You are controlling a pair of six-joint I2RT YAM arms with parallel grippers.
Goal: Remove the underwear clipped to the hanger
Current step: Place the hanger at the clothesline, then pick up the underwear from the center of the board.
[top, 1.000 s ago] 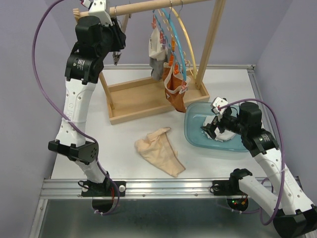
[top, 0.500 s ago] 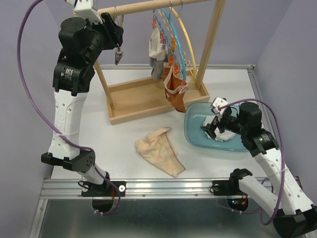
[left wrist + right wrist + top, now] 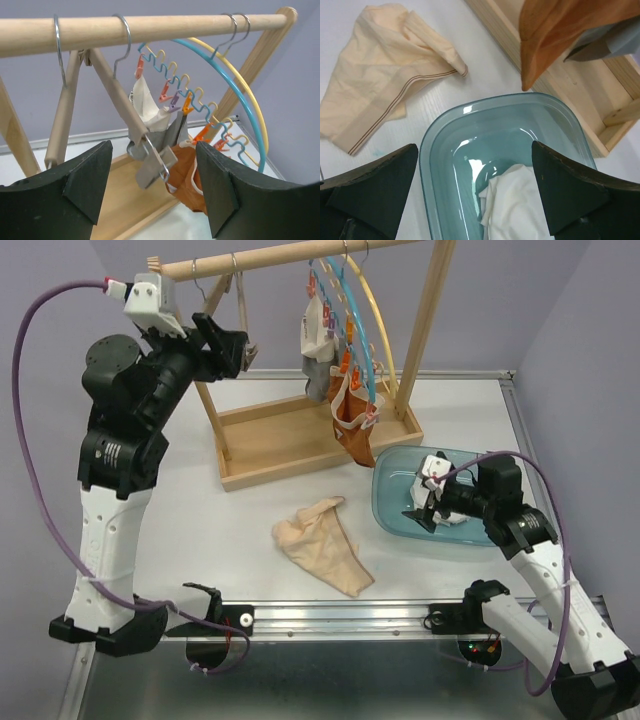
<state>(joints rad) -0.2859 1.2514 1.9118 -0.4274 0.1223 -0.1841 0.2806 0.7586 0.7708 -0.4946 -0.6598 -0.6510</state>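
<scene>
Left gripper point(image 3: 152, 200): jaws apart, nothing between them, raised at 9 o'clock of the wooden clothes rack point(image 3: 280, 445), near its rail. Right gripper point(image 3: 425, 502): jaws wide, empty, over the translucent blue plastic tub point(image 3: 392, 515).

Underwear: the white-and-grey cloth piece point(image 3: 317, 345) and the orange-brown cloth piece point(image 3: 355, 430) hang clipped to the blue wavy plastic hanger point(image 3: 248, 98). The beige cloth piece point(image 3: 320, 545) lies on the white table point(image 3: 250, 510) at 6 o'clock of the rack. The white cloth piece point(image 3: 512, 205) lies inside the tub, at 4 o'clock of the rack.

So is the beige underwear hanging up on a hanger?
No, the beige underwear lies crumpled on the white table, in front of the wooden rack.
</scene>
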